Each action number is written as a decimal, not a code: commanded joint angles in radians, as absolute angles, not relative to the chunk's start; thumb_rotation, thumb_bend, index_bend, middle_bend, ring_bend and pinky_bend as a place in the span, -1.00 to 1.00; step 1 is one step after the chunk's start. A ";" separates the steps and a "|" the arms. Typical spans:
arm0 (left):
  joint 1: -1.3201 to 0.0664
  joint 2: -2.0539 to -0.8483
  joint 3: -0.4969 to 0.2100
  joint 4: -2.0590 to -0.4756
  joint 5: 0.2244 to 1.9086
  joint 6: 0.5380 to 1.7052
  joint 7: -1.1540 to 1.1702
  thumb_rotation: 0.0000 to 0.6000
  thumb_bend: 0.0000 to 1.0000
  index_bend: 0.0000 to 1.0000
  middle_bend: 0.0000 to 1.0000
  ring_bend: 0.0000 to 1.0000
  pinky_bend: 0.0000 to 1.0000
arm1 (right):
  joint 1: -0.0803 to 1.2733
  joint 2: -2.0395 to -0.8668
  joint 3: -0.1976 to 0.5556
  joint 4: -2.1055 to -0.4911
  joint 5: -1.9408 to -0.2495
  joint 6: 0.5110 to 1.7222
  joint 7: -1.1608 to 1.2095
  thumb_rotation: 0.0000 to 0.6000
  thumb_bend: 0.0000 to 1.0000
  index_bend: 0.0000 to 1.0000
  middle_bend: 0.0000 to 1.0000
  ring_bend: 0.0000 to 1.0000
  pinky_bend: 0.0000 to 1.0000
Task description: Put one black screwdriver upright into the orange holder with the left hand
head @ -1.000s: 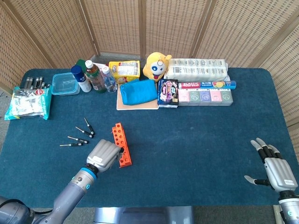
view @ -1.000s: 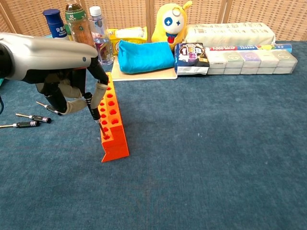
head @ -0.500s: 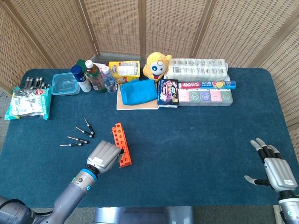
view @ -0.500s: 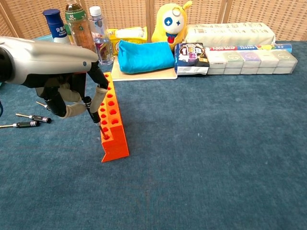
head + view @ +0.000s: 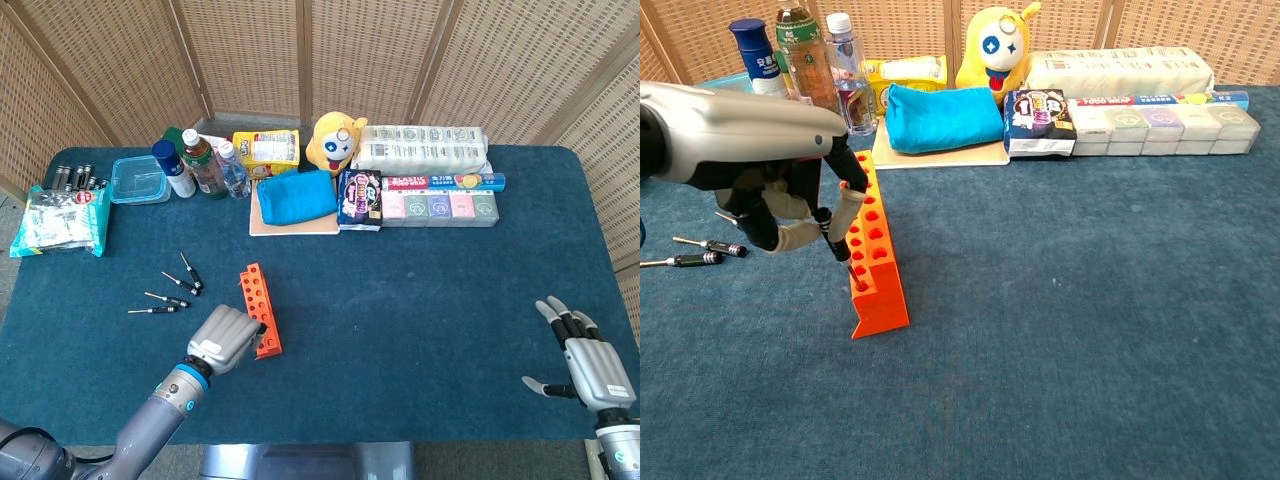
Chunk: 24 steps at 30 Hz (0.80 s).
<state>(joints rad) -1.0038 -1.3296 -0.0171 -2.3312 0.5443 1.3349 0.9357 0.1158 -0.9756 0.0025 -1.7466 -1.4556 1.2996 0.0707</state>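
Left hand [image 5: 790, 215] has drawn slightly nearer, fingers pinching a black screwdriver [image 5: 838, 245] tilted, tip in the orange holder's [image 5: 875, 265] near hole

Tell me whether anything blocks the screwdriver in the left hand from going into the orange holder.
Nothing visible does. The left hand holds the black screwdriver tilted, its tip right at a hole near the front end of the orange holder. The holder's holes look empty, and the spare screwdrivers lie off to the side on the table.

Blue table [image 5: 420, 300] bears orange holder [image 5: 260, 311], screwdrivers [image 5: 170, 290]
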 commanded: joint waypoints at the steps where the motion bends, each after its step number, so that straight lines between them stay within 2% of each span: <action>1: -1.008 -1.338 -0.017 -2.326 0.535 1.339 0.944 1.00 -0.06 0.13 1.00 1.00 1.00 | 0.116 -0.975 0.003 -1.747 -1.455 1.299 0.072 0.75 -1.00 -0.99 -0.95 -0.73 -0.87; 24: -1.023 -1.378 -0.017 -2.315 0.510 1.369 0.976 1.00 -0.06 0.12 1.00 1.00 1.00 | 0.117 -0.969 0.004 -1.747 -1.454 1.296 0.083 0.75 -1.00 -0.99 -0.95 -0.73 -0.87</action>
<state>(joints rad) -1.0229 -1.3776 -0.0169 -2.3145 0.5102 1.3693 0.9766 0.1171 -0.9692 0.0035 -1.7474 -1.4537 1.2962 0.0826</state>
